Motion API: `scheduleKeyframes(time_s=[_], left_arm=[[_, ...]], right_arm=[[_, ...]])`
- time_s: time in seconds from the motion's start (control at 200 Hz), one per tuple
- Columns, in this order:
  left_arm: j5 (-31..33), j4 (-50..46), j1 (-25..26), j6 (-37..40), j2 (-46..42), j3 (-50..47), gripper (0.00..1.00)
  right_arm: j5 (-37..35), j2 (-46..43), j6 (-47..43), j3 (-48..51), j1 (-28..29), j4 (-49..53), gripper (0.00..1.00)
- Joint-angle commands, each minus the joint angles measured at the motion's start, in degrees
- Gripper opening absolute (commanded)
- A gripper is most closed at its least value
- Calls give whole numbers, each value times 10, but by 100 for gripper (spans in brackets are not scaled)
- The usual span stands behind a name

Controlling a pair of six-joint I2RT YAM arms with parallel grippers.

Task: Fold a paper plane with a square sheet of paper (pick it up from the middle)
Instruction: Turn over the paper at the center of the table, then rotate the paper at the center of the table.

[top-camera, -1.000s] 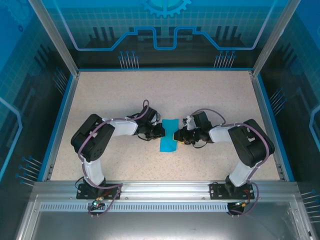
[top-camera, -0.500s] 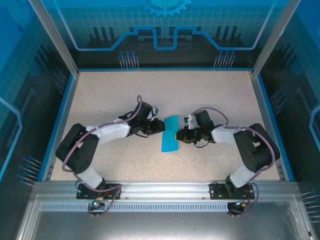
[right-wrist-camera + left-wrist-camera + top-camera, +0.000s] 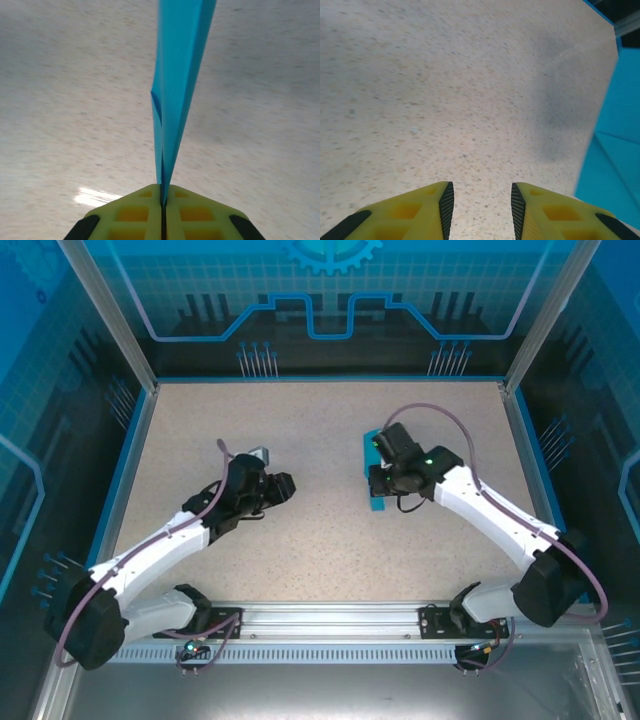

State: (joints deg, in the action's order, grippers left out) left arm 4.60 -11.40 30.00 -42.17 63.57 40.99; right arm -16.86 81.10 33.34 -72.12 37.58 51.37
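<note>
Right gripper (image 3: 163, 200): clamped tight on the folded blue paper (image 3: 180, 75), which stands edge-on between its fingers, right of centre above the table (image 3: 300, 420). Left gripper (image 3: 480, 200): jaws parted over bare tabletop, well apart from the paper.

Smooth paper (image 3: 182, 60), slightly shiny speckled table (image 3: 445, 90)

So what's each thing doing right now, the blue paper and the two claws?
blue paper: folded up slim, one end pinched in the right gripper.
right gripper: shut tight on the blue paper.
left gripper: open, nothing between its fingers, over the table.
</note>
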Motion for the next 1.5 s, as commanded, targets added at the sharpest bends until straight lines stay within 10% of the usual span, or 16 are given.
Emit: scheduleKeyframes(time_s=[0.0,0.22,0.68,0.9,1.04,1.49], left_arm=[[58,-28,-7,-15,-35,-22,41],[133,-70,-14,-26,-110,-52,44],[150,-130,-25,-35,-200,-89,55],[107,-137,-27,-31,-193,-84,60],[44,-121,-28,-25,-169,-83,61],[-265,94,-23,-42,175,58,44]], right_arm=[[-252,92,86,-75,50,289,8],[-254,248,164,-161,123,382,8],[-34,484,110,-346,186,273,22],[126,330,67,-217,162,51,55],[242,173,63,-44,108,-139,58],[463,62,113,284,-61,-466,17]])
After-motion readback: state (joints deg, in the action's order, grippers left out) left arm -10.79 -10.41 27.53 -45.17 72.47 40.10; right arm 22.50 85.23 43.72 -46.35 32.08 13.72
